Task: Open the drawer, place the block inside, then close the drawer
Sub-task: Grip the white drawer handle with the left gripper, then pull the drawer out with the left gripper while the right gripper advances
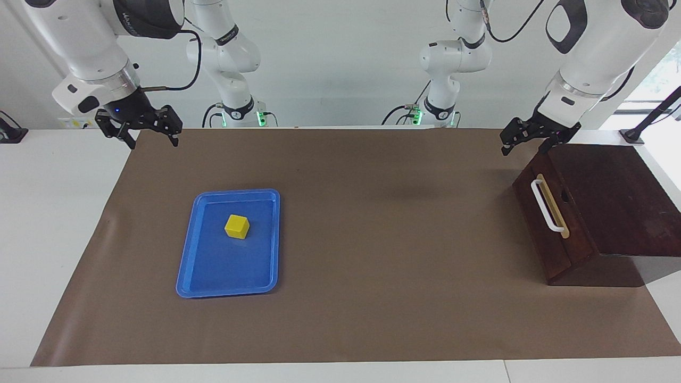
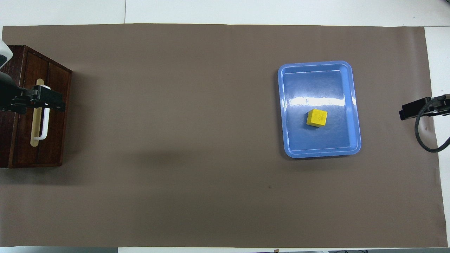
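Both jaws stand spread and empty: your left gripper (image 1: 524, 139) hangs at the facing view's upper right over the box's (image 1: 612, 207) top edge, your right gripper (image 1: 139, 129) waits upper left. The drawer (image 1: 548, 218) is shut, its white handle (image 1: 547, 206) untouched; the block (image 1: 237, 226) sits in the blue tray (image 1: 186, 276), left of centre. Come down off-line and you may strike the box top, missing the handle.

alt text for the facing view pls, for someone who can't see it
A yellow block sits in a blue tray on a brown mat; the wooden drawer is shut. The left gripper hangs open over the box's corner, the right gripper open over the mat's edge.
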Motion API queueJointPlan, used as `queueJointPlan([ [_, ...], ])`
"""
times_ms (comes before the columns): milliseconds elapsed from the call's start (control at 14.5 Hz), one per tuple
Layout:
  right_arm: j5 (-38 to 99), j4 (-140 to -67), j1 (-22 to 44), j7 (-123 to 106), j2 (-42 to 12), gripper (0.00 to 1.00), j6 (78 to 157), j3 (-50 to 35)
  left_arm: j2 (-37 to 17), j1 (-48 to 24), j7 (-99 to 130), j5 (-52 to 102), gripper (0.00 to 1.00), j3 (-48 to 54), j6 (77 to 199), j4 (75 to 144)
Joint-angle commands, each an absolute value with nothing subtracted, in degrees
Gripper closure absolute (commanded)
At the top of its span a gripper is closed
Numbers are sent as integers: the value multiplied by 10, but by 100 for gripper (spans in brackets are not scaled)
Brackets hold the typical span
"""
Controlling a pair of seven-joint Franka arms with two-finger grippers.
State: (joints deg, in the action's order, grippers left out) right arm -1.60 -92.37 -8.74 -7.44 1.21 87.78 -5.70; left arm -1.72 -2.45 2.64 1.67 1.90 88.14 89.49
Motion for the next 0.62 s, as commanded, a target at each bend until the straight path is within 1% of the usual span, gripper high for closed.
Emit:
queueJointPlan([
  [0, -26, -932, -92, -62, 20, 0, 879, -62, -3, -19, 23, 12, 0, 15, 903, 916],
  [138, -19, -936, -96, -33, 21, 0, 876, -62, 10, -33, 20, -69, 0, 18, 970, 968],
  [276, -8, -952, -97, 16, 25, 0, 876, -62, 17, -40, 21, -111, 0, 18, 1039, 1032],
  [414, 8, -982, -96, 81, 38, 0, 879, -62, 12, -39, 21, -170, 0, 18, 1104, 1089],
  [552, 23, -1009, -97, 145, 44, 0, 889, -62, 4, -33, 21, -222, 0, 18, 1172, 1130],
])
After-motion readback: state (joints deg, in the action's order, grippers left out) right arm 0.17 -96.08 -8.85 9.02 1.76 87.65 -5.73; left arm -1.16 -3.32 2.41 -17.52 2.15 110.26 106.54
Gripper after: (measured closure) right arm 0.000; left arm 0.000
